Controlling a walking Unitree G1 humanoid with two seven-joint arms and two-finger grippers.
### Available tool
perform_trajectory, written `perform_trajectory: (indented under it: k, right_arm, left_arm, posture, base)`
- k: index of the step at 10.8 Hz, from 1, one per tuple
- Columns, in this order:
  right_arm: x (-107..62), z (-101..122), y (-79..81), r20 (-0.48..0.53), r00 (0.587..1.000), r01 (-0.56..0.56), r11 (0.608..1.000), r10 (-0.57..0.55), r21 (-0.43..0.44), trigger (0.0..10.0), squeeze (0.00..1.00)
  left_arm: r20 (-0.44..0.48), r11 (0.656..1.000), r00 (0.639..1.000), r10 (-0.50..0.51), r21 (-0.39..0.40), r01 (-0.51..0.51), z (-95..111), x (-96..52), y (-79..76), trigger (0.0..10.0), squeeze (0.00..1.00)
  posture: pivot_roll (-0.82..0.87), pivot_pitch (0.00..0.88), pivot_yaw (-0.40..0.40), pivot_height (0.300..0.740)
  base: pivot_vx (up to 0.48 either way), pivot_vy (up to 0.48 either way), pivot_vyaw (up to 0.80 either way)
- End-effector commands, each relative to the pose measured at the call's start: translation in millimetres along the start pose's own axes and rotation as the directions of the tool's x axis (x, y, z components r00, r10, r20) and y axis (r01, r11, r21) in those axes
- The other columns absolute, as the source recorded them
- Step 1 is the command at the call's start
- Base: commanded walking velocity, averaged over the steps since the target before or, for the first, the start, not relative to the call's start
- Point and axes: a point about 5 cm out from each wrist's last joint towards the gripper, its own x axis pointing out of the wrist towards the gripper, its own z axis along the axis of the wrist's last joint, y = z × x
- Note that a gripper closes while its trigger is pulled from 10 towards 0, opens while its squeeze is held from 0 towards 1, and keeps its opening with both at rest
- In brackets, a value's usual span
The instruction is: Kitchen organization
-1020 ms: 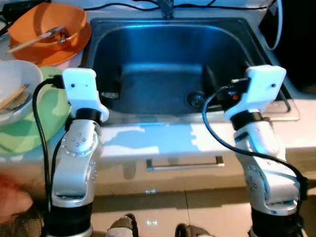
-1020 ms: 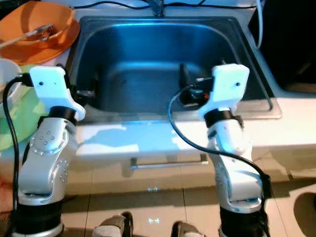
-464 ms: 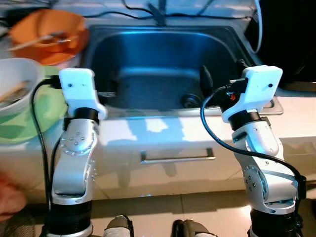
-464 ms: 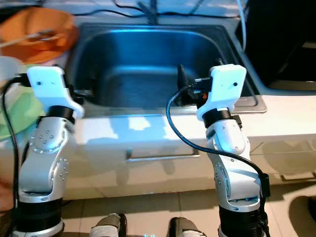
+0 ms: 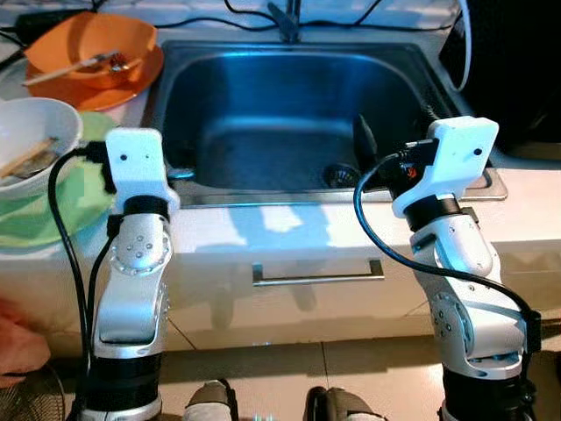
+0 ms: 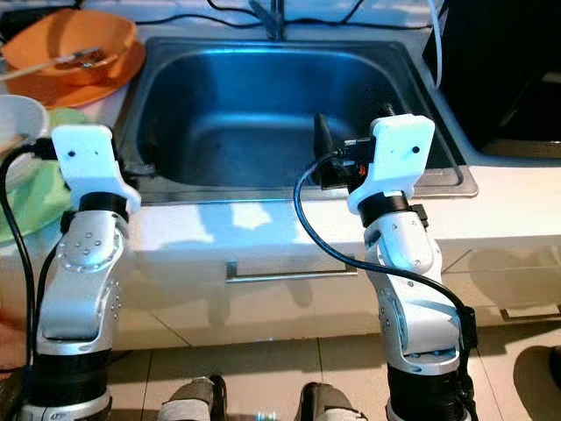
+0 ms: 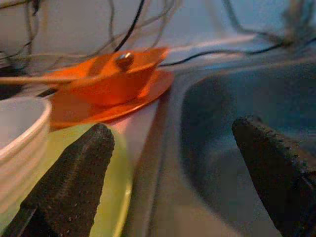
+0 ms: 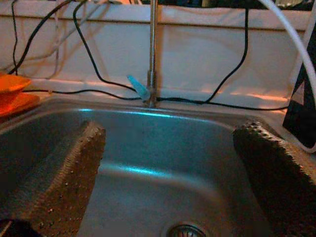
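A steel sink lies before me, with a tap at its back and a drain in its floor. Left of it an orange bowl holding chopsticks and a spoon sits on an orange plate. Nearer, a white bowl rests on a green plate. My left gripper is open at the sink's front left rim, beside the green plate. My right gripper is open over the sink's front right part, pointing towards the tap. Neither holds anything.
A drawer handle runs along the cabinet front below the counter edge. A dark appliance and a white cable stand right of the sink. Several black cables run along the back wall. A reddish shape lies at the lower left.
The whole view has shifted and steadied, which is camera motion. Both arms keep about the same pose with their grippers open at the sink's front.
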Motion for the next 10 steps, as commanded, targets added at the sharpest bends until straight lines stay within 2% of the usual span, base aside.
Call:
perform_trajectory:
  k: [1, 2, 3, 4, 8, 10]
  right_arm:
    - [1.9, 0.1, 1.3, -0.004, 1.000, -0.020, 1.000, 0.020, 0.024, 10.0, 0.00]
    - [3.8, -0.5, 5.7, -0.020, 0.998, -0.062, 0.991, 0.065, 0.116, 10.0, 0.00]
    - [5.0, 0.6, 6.3, -0.021, 0.995, -0.091, 0.986, 0.095, 0.139, 10.0, 0.00]
    - [5.3, 0.9, 5.5, -0.018, 0.994, -0.103, 0.988, 0.105, 0.117, 10.0, 0.00]
    - [7.3, 2.2, -4.2, -0.003, 0.998, -0.064, 0.995, 0.065, 0.077, 10.0, 0.00]
    - [7.8, 2.1, -4.7, 0.006, 0.999, -0.052, 0.996, 0.052, 0.077, 10.0, 0.00]
  left_arm:
    - [-0.001, 0.998, 0.999, 0.052, 0.034, -0.052, -0.5, 1.0, 4.9, 10.0, 0.00]
    - [0.021, 0.998, 0.998, 0.053, 0.026, -0.053, 4.7, 3.4, 5.0, 10.0, 0.00]
    - [0.049, 0.998, 0.997, 0.057, 0.029, -0.059, 11.2, 5.6, 4.7, 10.0, 0.00]
    - [0.071, 0.998, 0.996, 0.056, 0.029, -0.058, 15.5, 6.9, 3.8, 10.0, 0.00]
    - [0.192, 1.000, 0.981, -0.014, 0.019, 0.010, 41.9, 6.5, -3.0, 10.0, 0.00]
    - [0.198, 0.999, 0.979, -0.053, 0.008, 0.052, 43.1, 7.5, -5.8, 10.0, 0.00]
  posture:
    - [0.06, 0.156, -0.018, 0.740]
    - [0.06, 0.152, -0.020, 0.740]
    - [0.06, 0.150, -0.020, 0.740]
    - [0.06, 0.147, -0.020, 0.740]
    - [0.07, 0.140, -0.013, 0.740]
    - [0.07, 0.134, -0.006, 0.740]
  base:
    - [0.000, 0.000, 0.00]
    - [0.000, 0.000, 0.00]
    - [0.000, 0.000, 0.00]
    - [0.000, 0.000, 0.00]
    - [0.000, 0.000, 0.80]
    - [0.000, 0.000, 0.00]
